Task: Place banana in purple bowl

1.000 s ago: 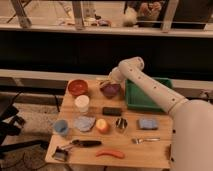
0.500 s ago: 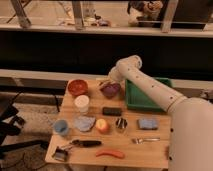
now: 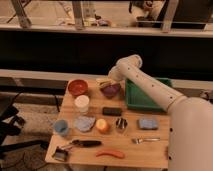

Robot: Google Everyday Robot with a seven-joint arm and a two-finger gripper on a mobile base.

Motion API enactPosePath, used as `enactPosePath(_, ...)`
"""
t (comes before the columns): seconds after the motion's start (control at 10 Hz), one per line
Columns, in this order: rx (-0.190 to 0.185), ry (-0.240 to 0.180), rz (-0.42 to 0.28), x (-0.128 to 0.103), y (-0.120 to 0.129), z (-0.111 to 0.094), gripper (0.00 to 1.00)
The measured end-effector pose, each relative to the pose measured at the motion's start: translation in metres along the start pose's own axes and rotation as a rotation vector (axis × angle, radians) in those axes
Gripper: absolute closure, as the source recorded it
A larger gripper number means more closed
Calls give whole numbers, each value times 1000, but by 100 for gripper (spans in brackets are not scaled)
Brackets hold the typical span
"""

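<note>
Gripper (image 3: 108,79) sits at the far end of the table (image 3: 145,150), just behind the purple bowl (image 3: 111,90), w/ the white arm (image 3: 150,87) reaching in from the right, across the green tray (image 3: 131,97). Can't tell how it's set; the wrist hides it.

Camera view, only one: banana (image 3: 102,80) shows as a pale yellow sliver right at the gripper tip, at the bowl's back-left rim. Whether it's resting on the rim or lying on the table behind the bowl — can't tell. It's not clearly inside the bowl. Judging by the arm's pose, the gripper's up over the bowl's back edge so the fruit could go in from above w/o knocking the bowl; task looks near its end, drop-in not confirmed.

Rest of the layout looks like a spread of distractors: red bowl (image 3: 78,87) left of the purple one, white cup (image 3: 81,103) in front of it, dark block (image 3: 112,111) mid-table. Front rows: blue cup (image 3: 61,127), blue-grey cloth (image 3: 84,123), orange fruit (image 3: 102,125), small can (image 3: 121,124), blue sponge (image 3: 148,123), fork (image 3: 145,140), red-orange veg (image 3: 111,154), dark tool (image 3: 82,143). All well apart from the gripper, so no clash risk there; the red bowl is the nearest look-alike target.
</note>
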Motion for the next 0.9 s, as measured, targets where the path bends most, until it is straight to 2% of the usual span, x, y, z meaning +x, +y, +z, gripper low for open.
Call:
enactPosePath(0.5,15,-7,33,6,-3,-7,20)
enactPosePath(0.7,4,-22,110,13,-9,-18,20)
enactPosePath(0.9,6,-17,137,17,-12,-27,20)
